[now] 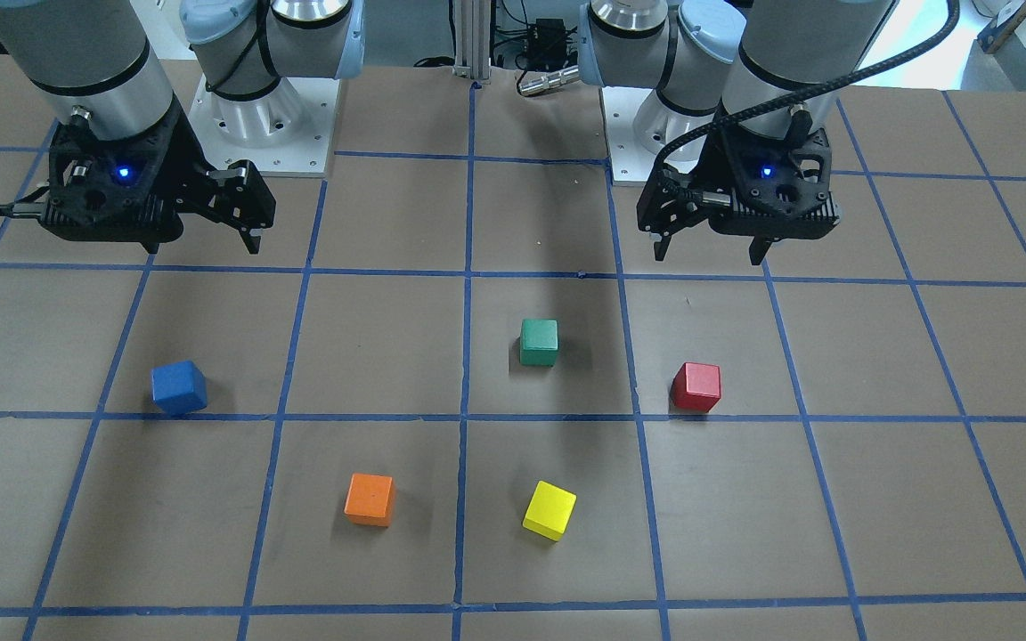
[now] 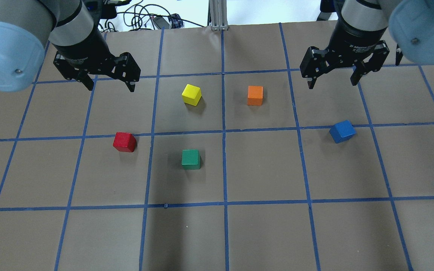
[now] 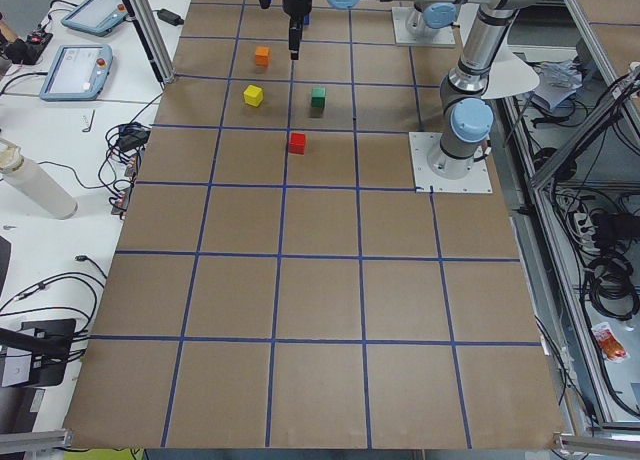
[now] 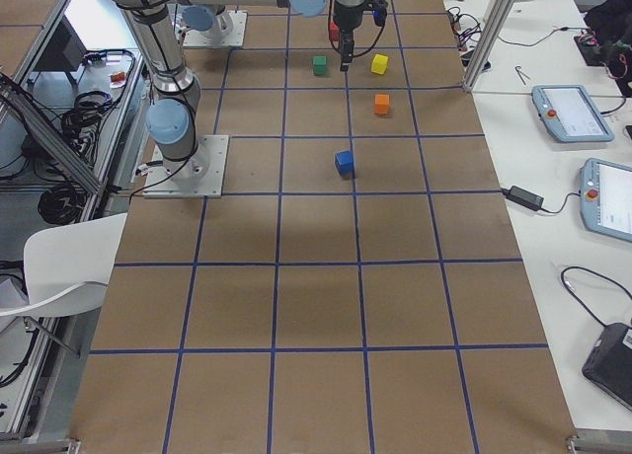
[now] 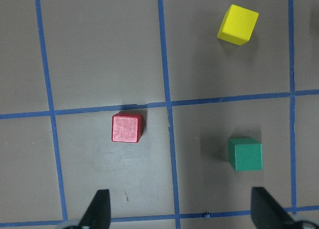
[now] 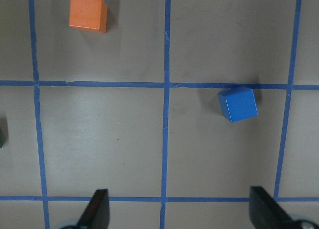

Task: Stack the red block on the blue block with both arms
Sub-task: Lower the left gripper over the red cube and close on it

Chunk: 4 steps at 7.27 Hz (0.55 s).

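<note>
The red block (image 1: pixel 696 386) sits on the brown gridded table on my left side; it also shows in the overhead view (image 2: pixel 124 142) and the left wrist view (image 5: pixel 127 128). My left gripper (image 1: pixel 709 256) (image 2: pixel 109 87) is open and empty, raised above the table, back from the red block. The blue block (image 1: pixel 179 387) sits on my right side, also in the overhead view (image 2: pixel 342 131) and the right wrist view (image 6: pixel 238 103). My right gripper (image 1: pixel 206 245) (image 2: pixel 332 85) is open and empty, raised, back from the blue block.
A green block (image 1: pixel 539 342) sits mid-table next to the red one. A yellow block (image 1: pixel 549 509) and an orange block (image 1: pixel 369 499) lie farther out. Both arm base plates (image 1: pixel 264 133) stand at the robot's edge. Blue tape lines grid the table.
</note>
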Tool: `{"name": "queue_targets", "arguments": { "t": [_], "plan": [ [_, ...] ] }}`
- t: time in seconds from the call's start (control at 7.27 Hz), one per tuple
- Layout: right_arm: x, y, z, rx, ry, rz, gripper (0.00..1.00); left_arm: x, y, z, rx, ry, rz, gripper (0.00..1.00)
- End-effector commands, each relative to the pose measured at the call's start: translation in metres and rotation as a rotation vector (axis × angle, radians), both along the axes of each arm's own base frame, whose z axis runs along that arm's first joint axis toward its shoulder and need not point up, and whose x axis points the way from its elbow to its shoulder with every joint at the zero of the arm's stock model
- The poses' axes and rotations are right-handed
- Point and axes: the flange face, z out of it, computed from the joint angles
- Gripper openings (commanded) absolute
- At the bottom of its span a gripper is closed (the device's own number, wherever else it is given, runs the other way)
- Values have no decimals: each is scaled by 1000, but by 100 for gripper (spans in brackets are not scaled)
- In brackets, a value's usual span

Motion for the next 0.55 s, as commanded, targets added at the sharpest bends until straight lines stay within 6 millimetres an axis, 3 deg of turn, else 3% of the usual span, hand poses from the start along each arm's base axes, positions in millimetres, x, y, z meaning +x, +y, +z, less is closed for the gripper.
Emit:
{"name": "queue_targets", "arguments": {
  "t": [0.0,0.28,0.41],
  "plan": [
    [0,0,0,0,2,1,100,1,0,1,0,0,-3,100],
    [0,-1,-1,0,0,1,100,2,4,-5,24,-7,-3,100],
    [1,0,-1,0,-2,2,100,11,2,-26,53,-8,10,100]
  ]
}}
